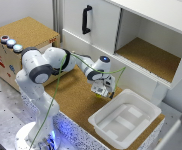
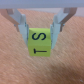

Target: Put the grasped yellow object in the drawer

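My gripper is shut on the yellow object, held well above the cork table surface. In the wrist view the yellow object is a small cube with black letters S and T, and my gripper has one finger on each side of it. The cork-topped brown box stands at the exterior view's left, behind my arm. Its drawer and black bar handle are hidden by the arm.
A white plastic tray lies just to the exterior view's right of the gripper. Behind it stand a white cabinet door with a black handle and an open cabinet compartment. Three round buttons sit on the box top.
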`<action>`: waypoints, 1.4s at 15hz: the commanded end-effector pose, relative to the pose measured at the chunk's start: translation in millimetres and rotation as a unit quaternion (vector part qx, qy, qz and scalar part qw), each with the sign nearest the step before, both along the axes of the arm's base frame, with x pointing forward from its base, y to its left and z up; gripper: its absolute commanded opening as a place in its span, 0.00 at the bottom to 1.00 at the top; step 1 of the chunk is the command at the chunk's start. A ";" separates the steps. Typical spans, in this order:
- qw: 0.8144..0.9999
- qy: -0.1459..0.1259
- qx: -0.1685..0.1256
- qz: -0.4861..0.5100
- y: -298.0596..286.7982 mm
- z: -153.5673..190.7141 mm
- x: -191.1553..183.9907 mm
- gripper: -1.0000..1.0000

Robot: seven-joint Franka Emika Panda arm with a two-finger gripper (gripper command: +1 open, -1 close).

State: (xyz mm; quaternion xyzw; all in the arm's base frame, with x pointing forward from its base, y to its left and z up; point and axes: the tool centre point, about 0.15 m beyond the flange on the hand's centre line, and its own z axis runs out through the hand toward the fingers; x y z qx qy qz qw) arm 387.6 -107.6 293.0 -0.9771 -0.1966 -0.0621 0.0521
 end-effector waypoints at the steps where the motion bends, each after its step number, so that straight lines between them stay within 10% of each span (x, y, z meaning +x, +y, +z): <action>1: 0.998 -0.044 0.000 0.043 63.7 97.5 -28.1 0.00; 12: 0.977 -0.070 0.026 0.201 228.4 196.0 -74.3 0.00; 17: 0.957 -0.030 0.052 0.283 299.2 197.7 -82.2 0.00; 21: 0.927 -0.014 0.020 0.374 363.9 184.4 -96.5 0.00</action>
